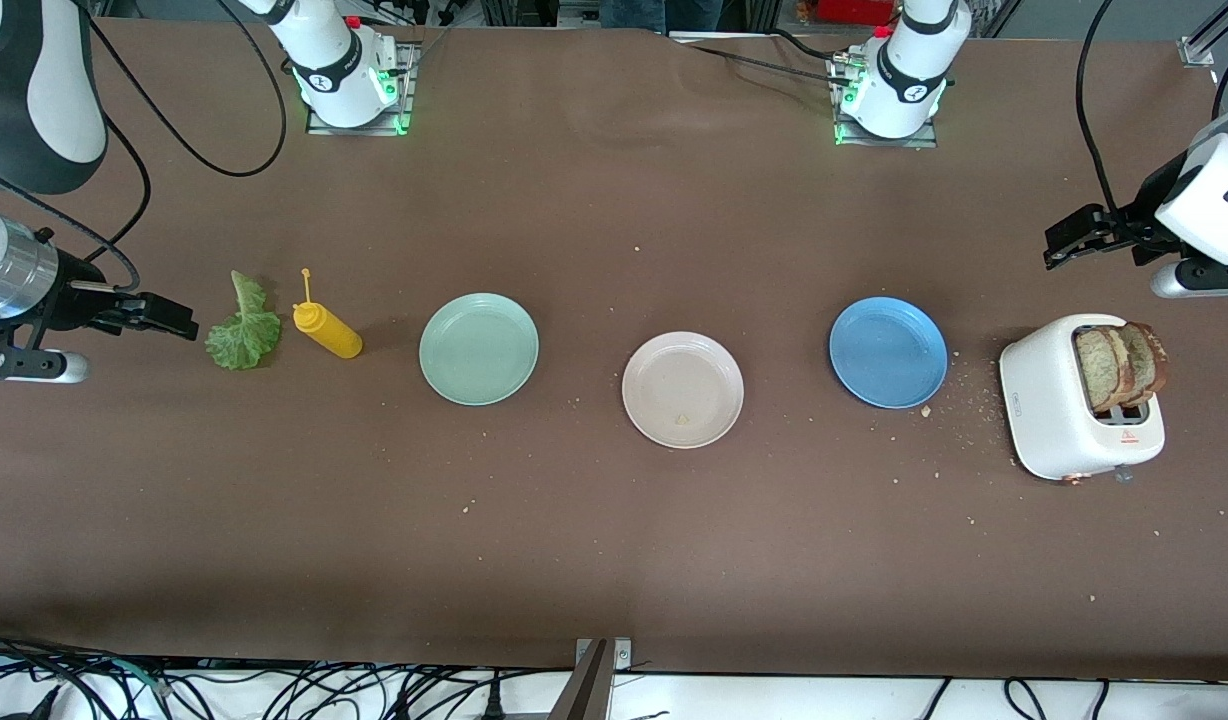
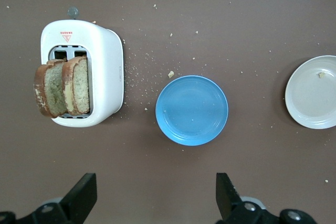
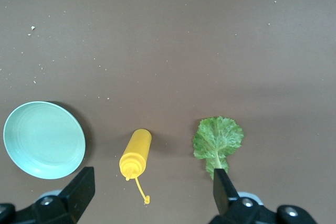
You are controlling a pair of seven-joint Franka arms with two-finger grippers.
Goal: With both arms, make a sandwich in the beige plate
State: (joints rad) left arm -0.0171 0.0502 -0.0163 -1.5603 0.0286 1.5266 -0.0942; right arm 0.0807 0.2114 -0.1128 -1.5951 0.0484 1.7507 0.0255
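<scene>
Inside white toaster (image 1: 1059,415), two toast slices (image 1: 1122,365) upright.

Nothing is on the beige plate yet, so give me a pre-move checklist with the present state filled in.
1. Beige plate free to receive food: ok, only a crumb on it.
2. Two toast slices reachable: ok, standing up out of the white toaster.
3. Lettuce leaf reachable: ok, flat on the table beside the yellow squeeze bottle.
4. Left gripper open and holding nothing: ok, near the toaster.
5. Right gripper open and holding nothing: ok, near the lettuce leaf.
</scene>
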